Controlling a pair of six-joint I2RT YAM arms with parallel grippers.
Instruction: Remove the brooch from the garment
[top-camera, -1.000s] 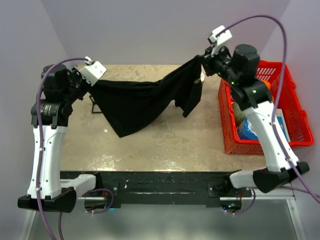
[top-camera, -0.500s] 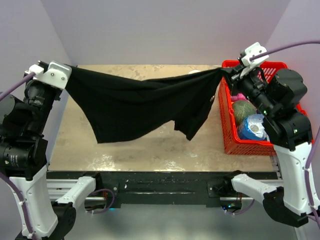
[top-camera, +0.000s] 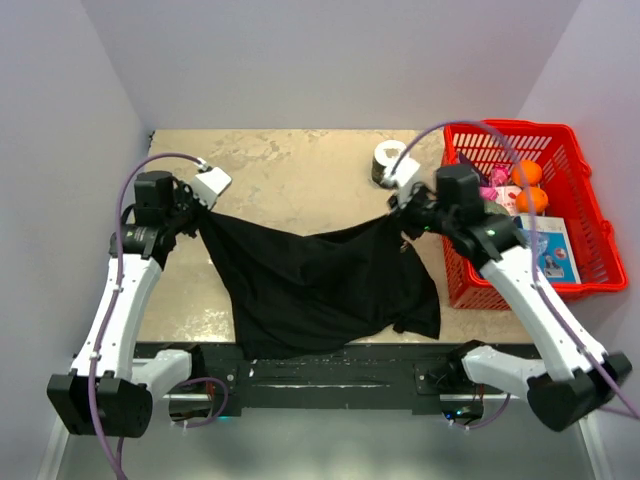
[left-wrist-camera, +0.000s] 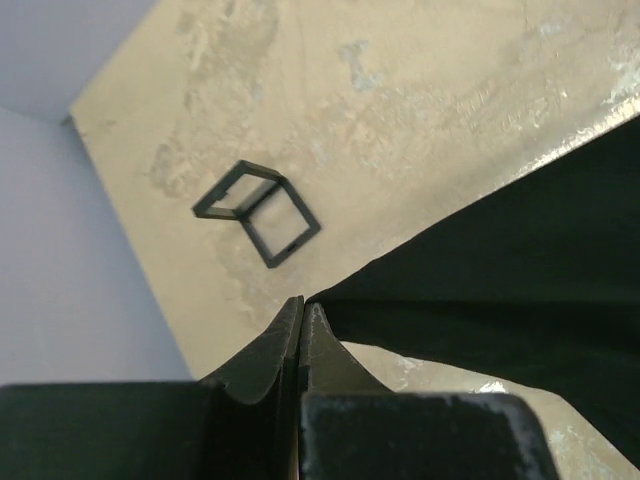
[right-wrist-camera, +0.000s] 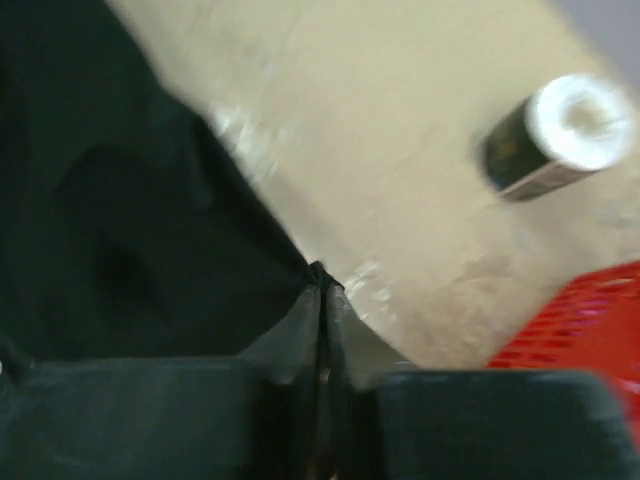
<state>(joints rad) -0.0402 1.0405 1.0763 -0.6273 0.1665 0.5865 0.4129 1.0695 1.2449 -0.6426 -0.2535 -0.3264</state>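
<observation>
The garment (top-camera: 320, 290), a black T-shirt, hangs stretched between my two grippers, and its lower part spreads over the table's near edge. My left gripper (top-camera: 198, 212) is shut on its left corner. In the left wrist view the fingertips (left-wrist-camera: 302, 305) pinch the cloth (left-wrist-camera: 520, 270). On the right, my right gripper (top-camera: 400, 216) is shut on the other corner. Its tips (right-wrist-camera: 320, 272) are closed on a bunched point of black cloth (right-wrist-camera: 120, 230). The brooch shows on the cloth just below the right gripper in the top external view.
A red basket (top-camera: 470, 280) with oranges (top-camera: 530, 175) and a booklet stands at the right. A tape roll (top-camera: 385, 160) lies behind the right gripper, also in the right wrist view (right-wrist-camera: 560, 135). A black square open frame (left-wrist-camera: 257, 211) lies on the table near the left gripper.
Both arms have come down and inward from a high, wide spread. The shirt, stretched in the air before, now hangs lower and nearer the front edge.
</observation>
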